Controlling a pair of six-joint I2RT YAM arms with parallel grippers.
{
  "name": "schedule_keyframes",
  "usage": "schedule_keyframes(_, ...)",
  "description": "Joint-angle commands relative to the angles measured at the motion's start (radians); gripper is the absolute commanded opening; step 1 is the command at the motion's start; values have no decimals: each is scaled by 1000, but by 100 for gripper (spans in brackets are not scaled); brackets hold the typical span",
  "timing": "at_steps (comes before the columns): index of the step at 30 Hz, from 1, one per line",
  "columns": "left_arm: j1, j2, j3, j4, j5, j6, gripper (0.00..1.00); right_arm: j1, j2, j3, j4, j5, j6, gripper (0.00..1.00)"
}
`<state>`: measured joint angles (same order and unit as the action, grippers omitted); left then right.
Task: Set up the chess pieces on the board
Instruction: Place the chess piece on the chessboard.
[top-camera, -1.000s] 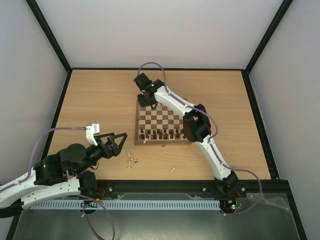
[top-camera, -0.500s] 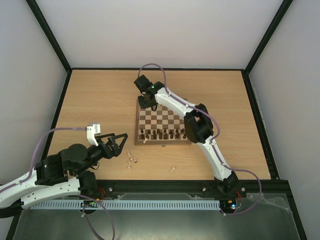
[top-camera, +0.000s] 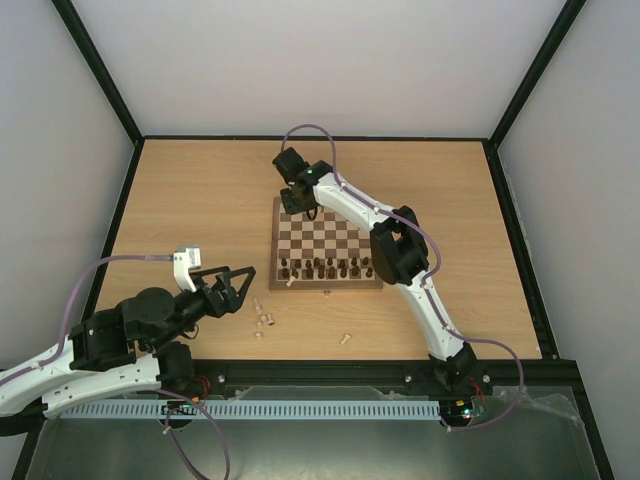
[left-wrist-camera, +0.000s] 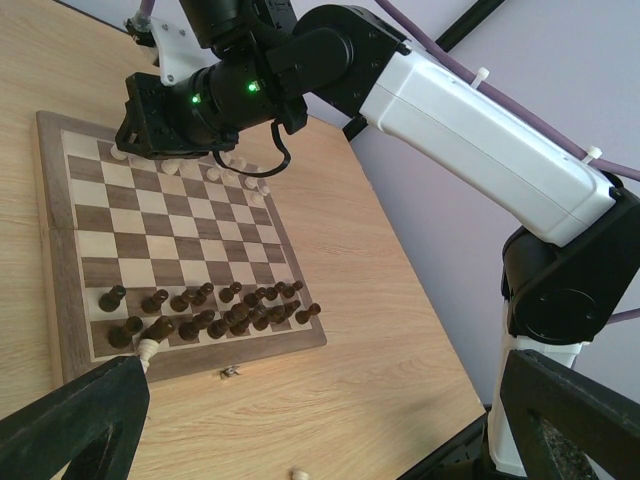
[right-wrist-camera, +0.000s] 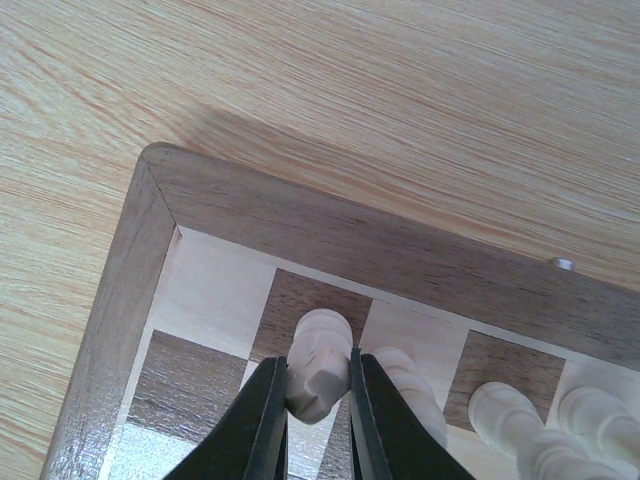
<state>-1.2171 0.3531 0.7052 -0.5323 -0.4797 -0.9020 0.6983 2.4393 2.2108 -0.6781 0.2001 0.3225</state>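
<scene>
The board (top-camera: 350, 284) lies mid-table with dark pieces (top-camera: 325, 267) in two rows along its near edge. My right gripper (top-camera: 298, 208) reaches to the board's far left corner. In the right wrist view it (right-wrist-camera: 318, 378) is shut on a cream chess piece (right-wrist-camera: 322, 338), which hangs over the dark back-row square second from the corner. More cream pieces (right-wrist-camera: 500, 410) stand to its right. My left gripper (top-camera: 235, 285) hangs open over the table left of the board, its fingers (left-wrist-camera: 80, 420) holding nothing. One cream piece (left-wrist-camera: 148, 350) sits at the board's near left corner.
Loose cream pieces (top-camera: 265, 320) lie on the table in front of the board's near left corner, and another (top-camera: 346, 338) lies further right. The right arm (top-camera: 395, 250) stretches across the board's right side. A black frame rims the table.
The right wrist has shifted slightly at the board's far left corner, still gripping the cream piece. The left arm has not moved.
</scene>
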Motion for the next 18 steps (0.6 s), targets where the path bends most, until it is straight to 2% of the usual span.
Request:
schedule_keyframes(1,1,7,-8,21,-22,5,100,-11,23,-43,-105,30,6,7)
schedule_keyframes(18,1,17,-8,29,-25,8,99,3,35,-24,-89,-30,-23,6)
